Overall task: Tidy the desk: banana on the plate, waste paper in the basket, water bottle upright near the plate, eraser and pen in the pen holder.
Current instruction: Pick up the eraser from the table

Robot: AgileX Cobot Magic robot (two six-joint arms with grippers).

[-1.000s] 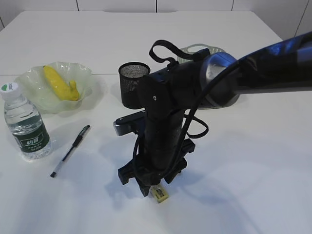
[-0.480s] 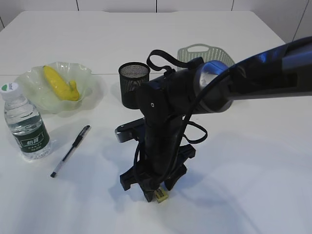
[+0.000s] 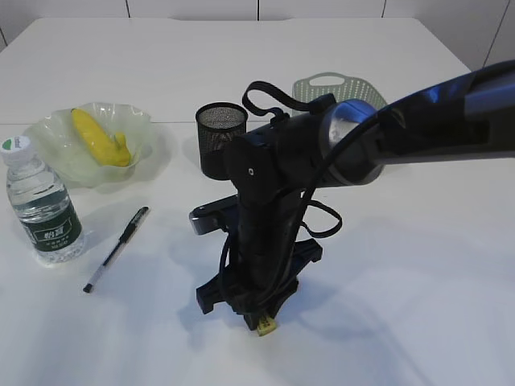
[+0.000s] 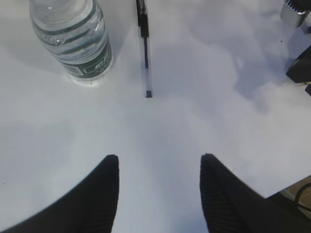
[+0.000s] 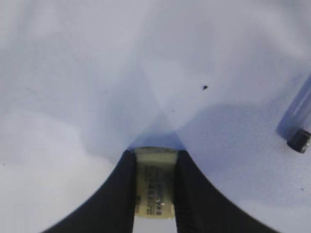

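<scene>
Fingers of the right gripper pinch the yellowish eraser low on the worktop for carrying to the mesh pen holder; left gripper hangs wide, empty, short of the pen.

The banana lies in the plate at far left — the water bottle upright just before it, the pen to its right. The pen holder stands centre, the basket behind-right — the eraser nearest, between the right gripper fingers.
</scene>
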